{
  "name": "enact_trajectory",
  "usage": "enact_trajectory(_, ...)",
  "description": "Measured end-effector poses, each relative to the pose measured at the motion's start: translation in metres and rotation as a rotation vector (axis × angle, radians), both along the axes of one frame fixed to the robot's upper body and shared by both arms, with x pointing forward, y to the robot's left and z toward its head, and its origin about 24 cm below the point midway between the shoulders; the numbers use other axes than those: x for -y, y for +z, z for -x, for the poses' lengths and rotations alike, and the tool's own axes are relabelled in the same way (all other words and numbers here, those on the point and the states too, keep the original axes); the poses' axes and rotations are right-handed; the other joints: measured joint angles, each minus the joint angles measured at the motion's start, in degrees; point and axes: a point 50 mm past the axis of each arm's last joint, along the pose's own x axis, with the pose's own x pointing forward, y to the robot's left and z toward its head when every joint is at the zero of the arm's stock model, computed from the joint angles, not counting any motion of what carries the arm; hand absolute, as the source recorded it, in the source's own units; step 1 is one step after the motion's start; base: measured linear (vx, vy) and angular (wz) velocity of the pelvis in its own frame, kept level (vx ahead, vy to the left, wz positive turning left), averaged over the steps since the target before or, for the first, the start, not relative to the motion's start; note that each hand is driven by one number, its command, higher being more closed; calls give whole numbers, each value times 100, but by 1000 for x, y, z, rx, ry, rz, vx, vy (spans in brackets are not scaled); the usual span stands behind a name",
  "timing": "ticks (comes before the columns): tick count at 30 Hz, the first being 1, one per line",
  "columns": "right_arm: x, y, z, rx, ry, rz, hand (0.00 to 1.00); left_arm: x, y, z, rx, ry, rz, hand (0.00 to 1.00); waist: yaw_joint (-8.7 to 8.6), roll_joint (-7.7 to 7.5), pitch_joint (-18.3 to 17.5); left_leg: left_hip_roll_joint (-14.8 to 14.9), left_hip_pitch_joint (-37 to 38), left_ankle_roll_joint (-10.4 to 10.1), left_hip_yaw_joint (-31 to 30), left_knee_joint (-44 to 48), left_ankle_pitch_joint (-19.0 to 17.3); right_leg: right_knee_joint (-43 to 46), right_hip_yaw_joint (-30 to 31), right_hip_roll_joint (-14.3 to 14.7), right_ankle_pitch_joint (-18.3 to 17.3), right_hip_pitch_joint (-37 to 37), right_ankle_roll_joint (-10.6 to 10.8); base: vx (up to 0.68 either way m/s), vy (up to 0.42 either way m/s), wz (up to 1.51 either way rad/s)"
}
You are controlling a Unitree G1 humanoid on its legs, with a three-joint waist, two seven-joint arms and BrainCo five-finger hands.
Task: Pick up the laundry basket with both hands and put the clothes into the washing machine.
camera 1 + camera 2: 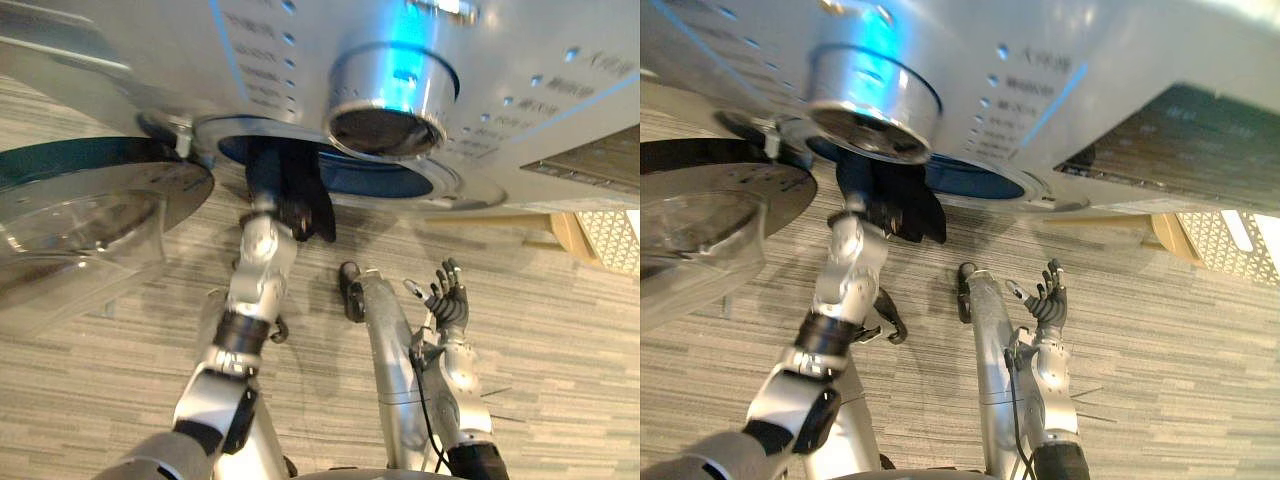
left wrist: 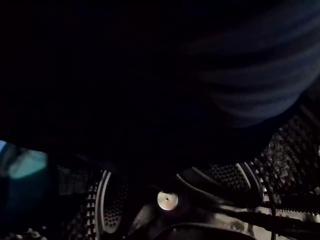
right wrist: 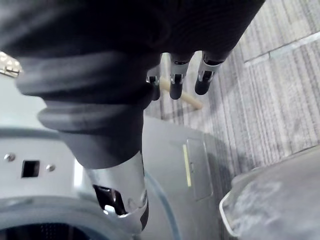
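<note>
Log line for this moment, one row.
left hand reaching into washing machine port | black cloth in left hand | right hand open, empty, above floor | door open

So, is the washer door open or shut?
Open. The door is swung out to the left, clear of the drum opening, and the left robot hand reaches into that opening.

**Camera placement at the washer**

Both eye views look steeply down from close above the washer (image 1: pixel 520 90). Slightly offset, they share its open door (image 1: pixel 90 210) and the floor (image 1: pixel 560 340). The left wrist view sits close inside the dark drum (image 2: pixel 285 150). The right wrist view faces the washer's front and the floor.
</note>
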Motion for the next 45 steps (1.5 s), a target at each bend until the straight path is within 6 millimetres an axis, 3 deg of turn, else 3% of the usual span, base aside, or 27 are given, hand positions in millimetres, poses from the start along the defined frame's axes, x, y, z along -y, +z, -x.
enact_trajectory(4, 0, -1, 7, 8, 0, -10, 0, -22, 75, -4, 198, 49, 29, 100, -194, -162, 108, 240, -247, -44, -119, 387, -138, 244, -25, 206, 49, -264, -65, -30, -41, -30)
enact_trajectory(5, 0, -1, 7, 10, 1, -10, 0, -25, 85, -4, 227, 57, 33, 100, -202, -184, 123, 276, -274, -54, -146, 440, -161, 274, -35, 228, 53, -291, -72, -20, -41, -28)
enact_trajectory(10, 0, 13, 7, 92, 43, -24, 0, -47, 178, 11, 454, 128, -11, 100, -339, -224, 298, 396, -636, -42, -285, 768, -227, 514, -118, 296, 59, -624, -80, -16, -29, -12)
enact_trajectory(15, 4, 18, 13, 128, 71, -38, 0, -53, 206, 28, 584, 240, -148, 100, -361, -261, 380, 445, -931, -37, -270, 834, -224, 527, -129, 301, 133, -933, -46, -11, -15, -8)
enact_trajectory(19, 6, 21, 18, 167, 85, -58, 0, -58, 210, 30, 603, 317, -270, 100, -379, -262, 380, 454, -1038, -36, -243, 839, -225, 482, -135, 228, 163, -1044, -14, -10, 4, -8)
enact_trajectory(20, 9, 23, 21, 184, 77, -57, 0, -59, 213, 28, 601, 346, -299, 0, -367, -262, 380, 455, -1056, -62, -188, 805, -240, 427, -182, 97, 207, -1080, -39, -12, 24, -8)
enact_trajectory(22, 10, 23, 25, 190, 85, -58, 0, -61, 216, 30, 606, 377, -330, 0, -380, -263, 380, 460, -1097, -40, -136, 746, -252, 328, -217, -2, 274, -1120, -40, -15, 29, -11)
enact_trajectory(24, 13, 22, 31, 188, 77, -57, 0, -59, 225, 30, 609, 479, -469, 0, -387, -263, 380, 458, -1190, -33, -122, 707, -251, 230, -272, -100, 301, -1183, -21, -28, 28, -12)
enact_trajectory(26, 14, 20, 35, 184, 74, -71, 0, -48, 233, 29, 627, 607, -717, 0, -397, -273, 386, 461, -1260, -26, -108, 700, -249, 187, -315, -190, 337, -1223, 27, -31, 19, -3)
enact_trajectory(27, 15, 21, 35, 192, 73, -69, 0, -35, 241, 30, 661, 729, -949, 0, -410, -282, 391, 461, -1260, 4, -72, 698, -234, 180, -314, -237, 353, -1231, 44, -18, 9, -4)
enact_trajectory(30, 15, 26, 35, 220, 70, -65, 0, -17, 250, 29, 707, 941, -1318, 0, -434, -282, 390, 454, -1257, 21, -40, 707, -228, 153, -338, -317, 487, -1227, 42, -7, 4, -2)
enact_trajectory(32, 15, 30, 35, 238, 68, -62, 0, -14, 247, 18, 651, 998, -1479, 0, -429, -284, 391, 454, -1256, 41, -31, 704, -217, 147, -342, -330, 506, -1227, 65, 0, 0, 0)
enact_trajectory(34, 15, 30, 34, 236, 71, -64, 0, -18, 230, -6, 476, 996, -1660, 0, -428, -289, 394, 453, -1257, 41, -30, 704, -217, 148, -343, -334, 522, -1226, 92, 0, 0, 0)
enact_trajectory(37, 14, 29, 34, 231, 86, -72, 0, -24, 207, -27, 280, 916, -1789, 0, -435, -290, 395, 452, -1257, 48, -30, 706, -212, 152, -343, -338, 530, -1222, 106, 0, 0, 0)
enact_trajectory(39, 13, 28, 33, 225, 104, -72, 0, -22, 198, -31, 242, 868, -1815, 0, -428, -294, 397, 447, -1257, 48, -30, 706, -212, 158, -347, -350, 530, -1219, 106, -10, -1, 2)
enact_trajectory(45, 8, 27, 32, 209, 154, -69, 0, -16, 197, -32, 234, 779, -1716, 0, -421, -295, 397, 351, -1256, 121, -85, 705, -149, 221, -414, -477, 500, -1163, 71, -17, -1, 9)
